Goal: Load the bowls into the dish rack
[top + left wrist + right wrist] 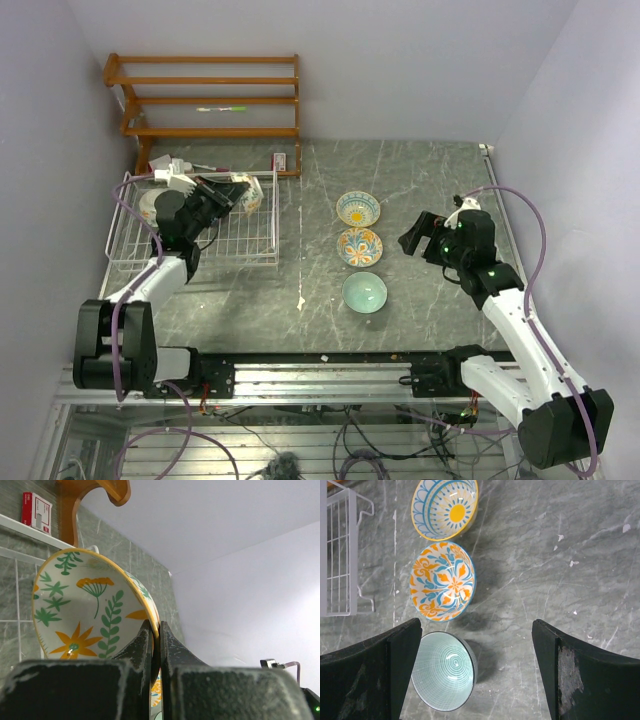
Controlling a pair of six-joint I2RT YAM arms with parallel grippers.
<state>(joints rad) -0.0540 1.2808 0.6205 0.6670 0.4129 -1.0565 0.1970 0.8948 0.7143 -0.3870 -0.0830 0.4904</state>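
Yellow-rimmed bowl [85, 615], green fronds, orange flowers, clamped in left pincer [156, 632], right pincer [475, 627] wide

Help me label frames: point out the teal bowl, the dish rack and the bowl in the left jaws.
teal bowl [364, 292], top view, inner centre.
dish rack [250, 240], top view, bare wire floor.
yellow-rimmed floral bowl [85, 610], left wrist view, painted inside.

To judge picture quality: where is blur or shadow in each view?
Left wrist: left fingers slightly soft, yellow-rimmed bowl sharp. Right wrist: dark right fingers slightly blurred, teal bowl sharp, shadow to its right. Top external: even light on the table, no strong glare.
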